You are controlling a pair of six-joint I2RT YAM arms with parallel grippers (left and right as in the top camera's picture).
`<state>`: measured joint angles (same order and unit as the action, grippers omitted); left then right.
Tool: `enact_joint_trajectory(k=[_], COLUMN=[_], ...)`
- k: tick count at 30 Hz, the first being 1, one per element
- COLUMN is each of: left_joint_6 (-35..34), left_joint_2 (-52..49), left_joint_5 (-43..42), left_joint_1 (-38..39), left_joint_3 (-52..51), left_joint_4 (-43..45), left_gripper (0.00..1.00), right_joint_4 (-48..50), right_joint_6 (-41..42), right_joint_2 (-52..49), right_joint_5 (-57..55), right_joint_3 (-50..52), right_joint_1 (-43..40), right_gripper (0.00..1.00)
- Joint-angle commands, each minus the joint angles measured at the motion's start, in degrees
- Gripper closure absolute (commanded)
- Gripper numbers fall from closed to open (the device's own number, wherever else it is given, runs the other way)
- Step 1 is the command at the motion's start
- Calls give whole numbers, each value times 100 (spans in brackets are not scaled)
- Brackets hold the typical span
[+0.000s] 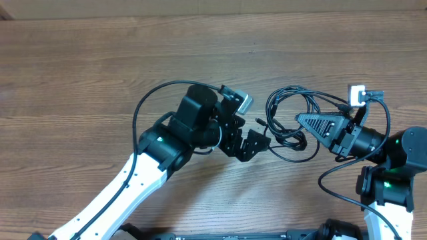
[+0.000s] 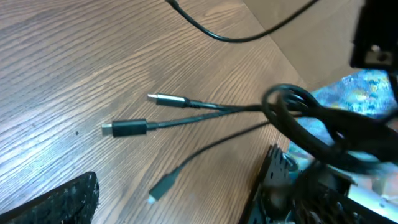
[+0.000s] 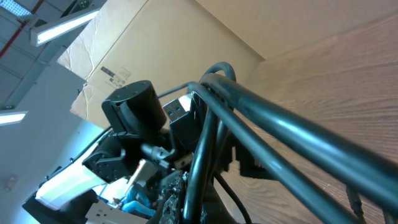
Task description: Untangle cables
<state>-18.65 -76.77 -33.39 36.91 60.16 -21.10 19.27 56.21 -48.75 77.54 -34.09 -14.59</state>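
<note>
**Inspector:** Location of the thin black flexible cables (image 1: 288, 132)?

**Assistant:** Looped in one tangle hanging from the right gripper above the brown wood-grain desk (image 1: 100, 67), toward 3 o'clock from its centre. Three small plugs (image 2: 124, 129) hang free on the tangle's 9 o'clock side.

**Inspector:** Handling?

**Assistant:** Judged light, limp and smooth-sheathed; the loops will drag one another. Best hold is the cord just behind a plug, where it is stiffest.

**Inspector:** Fingers?

**Assistant:** Left fingers (image 1: 257, 142) are spread wide and empty at the tangle's 9 o'clock. Right fingers (image 1: 313, 123) are clenched at 3 o'clock with loops draped over them. Whether a strand is pinched, I cannot tell.

Overhead looks straight down; wrist views near cables (image 2: 127, 129).
</note>
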Motion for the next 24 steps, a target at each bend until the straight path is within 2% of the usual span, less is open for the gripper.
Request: enact_joint_trajectory(k=[1, 9, 13, 17, 24], left_joint_6=[-619, -748, -748, -1294, -1464], left_joint_2=[-363, -815, -815, -817, -750], left_joint_5=[175, 109, 686, 1556, 1650], left_joint_1=[46, 72, 72, 61, 63], left_joint_3=[79, 79, 79, 79, 81], left_joint_4=[195, 350, -46, -651, -785], left_gripper=[0, 1, 0, 0, 0], right_joint_4=[48, 48, 48, 48, 63], right_joint_6=[85, 83, 81, 81, 81], right_joint_2=[81, 79, 79, 79, 79], right_joint_5=[-33, -28, -28, -31, -31], right_joint_3=[-136, -136, -136, -136, -136], right_joint_1=[-17, -17, -17, -17, -17], right_gripper=[96, 96, 96, 96, 96])
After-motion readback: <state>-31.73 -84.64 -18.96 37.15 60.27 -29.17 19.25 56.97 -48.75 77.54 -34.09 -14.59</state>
